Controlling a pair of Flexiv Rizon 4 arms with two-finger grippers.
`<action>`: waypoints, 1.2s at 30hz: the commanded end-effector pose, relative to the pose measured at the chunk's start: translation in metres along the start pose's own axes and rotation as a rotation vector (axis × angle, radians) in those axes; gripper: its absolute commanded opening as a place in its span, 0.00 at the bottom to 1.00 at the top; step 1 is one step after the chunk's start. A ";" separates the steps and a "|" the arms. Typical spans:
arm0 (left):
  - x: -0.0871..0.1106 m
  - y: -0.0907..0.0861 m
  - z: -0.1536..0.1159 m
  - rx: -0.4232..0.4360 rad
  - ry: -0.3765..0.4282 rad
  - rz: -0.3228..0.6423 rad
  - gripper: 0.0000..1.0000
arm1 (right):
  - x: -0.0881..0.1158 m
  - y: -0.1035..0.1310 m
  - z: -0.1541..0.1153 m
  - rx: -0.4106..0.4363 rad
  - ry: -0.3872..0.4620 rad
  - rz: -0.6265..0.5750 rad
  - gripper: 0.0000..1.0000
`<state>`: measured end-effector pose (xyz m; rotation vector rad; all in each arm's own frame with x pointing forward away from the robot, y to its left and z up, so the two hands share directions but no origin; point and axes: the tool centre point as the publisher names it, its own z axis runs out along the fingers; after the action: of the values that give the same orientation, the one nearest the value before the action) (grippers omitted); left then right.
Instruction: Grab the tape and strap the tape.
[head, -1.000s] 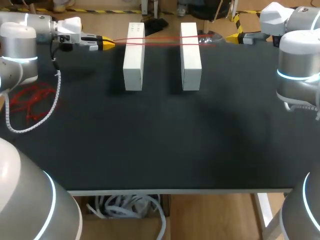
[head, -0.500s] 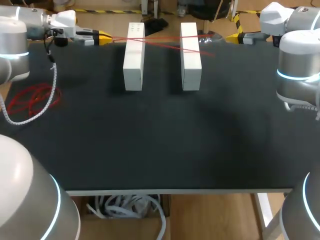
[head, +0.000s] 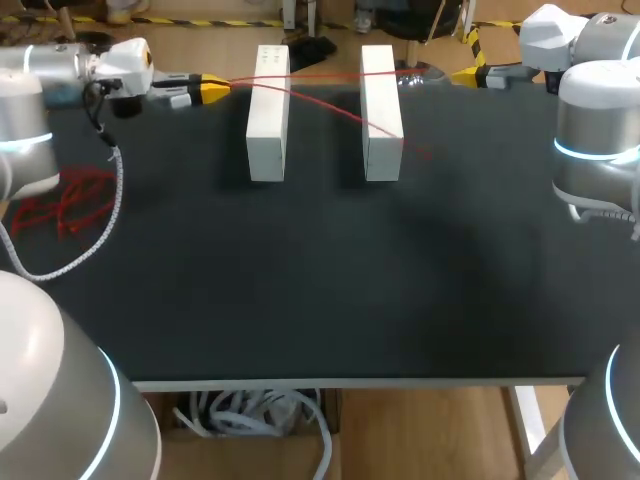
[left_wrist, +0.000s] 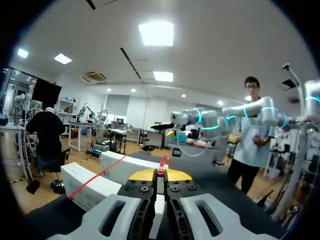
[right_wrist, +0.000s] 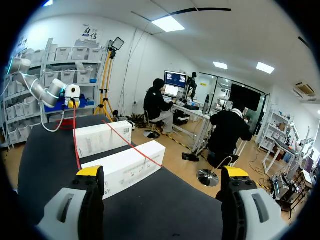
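1. Black tabletop (head: 320, 280): two white blocks, the left block (head: 268, 115) and the right block (head: 381, 115), lie parallel near the far edge with a gap between them. Both are well apart from the near edge and the side edges.
2. My left gripper (head: 212, 89): at the far edge, near the left block. Its fingers are closed together, pinching the red tape (head: 345, 116).
3. Red tape: runs from my left tips across both block tops. One strand is straight; one slants down to the tabletop past the right block.
4. My right gripper (head: 468, 75): at the far edge, beyond the right block. Its fingers are spread wide and hold nothing.
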<state>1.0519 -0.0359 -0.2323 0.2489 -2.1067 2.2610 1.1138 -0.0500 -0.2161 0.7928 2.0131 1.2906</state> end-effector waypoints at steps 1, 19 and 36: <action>0.016 0.003 -0.002 0.083 -0.198 -0.012 0.00 | 0.000 0.000 0.000 0.000 0.000 0.000 1.00; 0.054 -0.033 -0.001 0.217 -0.226 0.015 0.00 | 0.000 0.000 0.000 0.000 0.000 0.000 1.00; 0.068 -0.058 0.003 0.258 -0.185 0.074 0.00 | 0.000 0.000 0.000 0.000 0.000 0.000 1.00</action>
<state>0.9964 -0.0385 -0.1662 0.3492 -1.9134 2.6282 1.1138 -0.0500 -0.2161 0.7927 2.0131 1.2907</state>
